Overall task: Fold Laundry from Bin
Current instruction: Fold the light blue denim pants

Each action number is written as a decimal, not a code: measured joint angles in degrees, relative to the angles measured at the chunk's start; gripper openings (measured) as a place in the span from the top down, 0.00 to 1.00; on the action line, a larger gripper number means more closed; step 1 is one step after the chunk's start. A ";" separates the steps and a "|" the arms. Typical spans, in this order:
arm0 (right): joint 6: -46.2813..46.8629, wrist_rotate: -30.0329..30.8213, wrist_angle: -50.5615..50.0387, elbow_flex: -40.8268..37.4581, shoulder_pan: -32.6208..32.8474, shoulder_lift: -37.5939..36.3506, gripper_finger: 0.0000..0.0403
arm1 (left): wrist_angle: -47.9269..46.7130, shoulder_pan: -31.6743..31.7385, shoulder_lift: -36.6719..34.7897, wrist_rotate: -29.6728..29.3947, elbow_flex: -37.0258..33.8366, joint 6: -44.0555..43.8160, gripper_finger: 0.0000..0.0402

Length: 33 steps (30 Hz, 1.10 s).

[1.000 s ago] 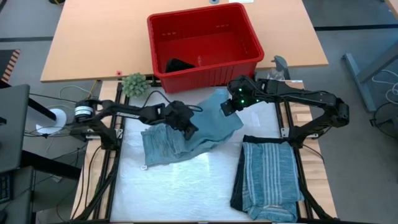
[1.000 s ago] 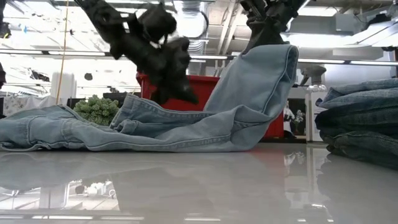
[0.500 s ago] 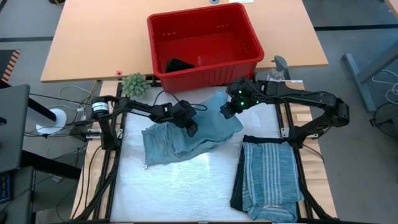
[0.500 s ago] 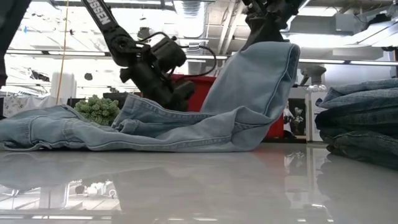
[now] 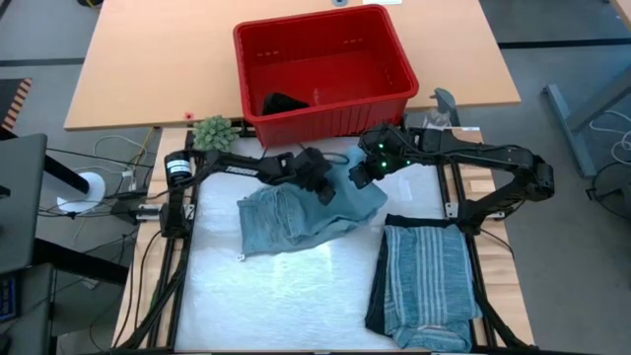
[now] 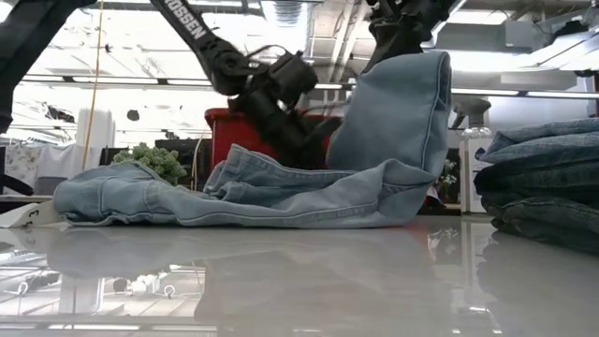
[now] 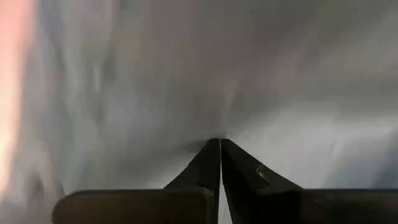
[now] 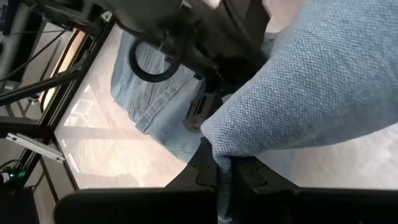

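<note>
Surface: the pale glossy white surface (image 5: 296, 306) carries everything, and the light blue denim garment (image 5: 286, 217) lies crumpled across the middle of it, one end lifted.
Bin: the rectangular bright red plastic bin (image 5: 325, 118) sits at the far edge, just beyond the denim; a small black item (image 5: 284, 103) lies inside it.
Finished pile: the folded blue-grey white-striped shirt (image 5: 429, 281) rests on dark cloth on the right side, apart from the denim.
Right gripper: the right gripper (image 5: 361, 170) has its fingers clamped on a corner of the denim, held up off the surface; the low view shows that flap (image 6: 398, 103) hanging tall from it.
Left gripper: the left gripper (image 5: 323, 187) sweeps along the middle of the denim, left of the right one, fingers pressed together; the wrist view shows pale cloth right at the tips (image 7: 219, 149), with nothing between them, so it is pushing on the fabric.
Doing it well: only one corner is taken, so the judgement is to take the other too, lift them level and draw them apart until the cloth hangs flat before laying it down; uneven heights would leave the bunched near end twisted.
Hard to see: the left wrist view is a blur of cloth, so how hard it presses on the fabric cannot be told. The right arm hides part of the denim's edge from above. What the dark cloth under the striped shirt is cannot be made out.
</note>
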 joint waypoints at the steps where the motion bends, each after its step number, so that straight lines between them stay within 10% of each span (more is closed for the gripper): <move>1: 0.02 0.06 0.04 0.00 -0.09 0.00 0.92 | -0.15 0.27 -0.06 -0.13 1.32 0.32 0.99; 14: -0.20 1.75 -0.04 -0.02 -1.04 0.00 0.92 | -34.60 1.40 -5.81 5.09 13.35 16.52 0.99; 22: -1.02 1.91 -0.68 -0.02 -1.33 0.00 0.92 | -30.28 -2.75 -5.18 2.55 7.17 17.66 0.99; 33: -1.82 2.31 -3.08 -0.02 -4.18 0.00 0.92 | -49.45 -6.42 -7.67 2.95 -1.10 14.96 0.99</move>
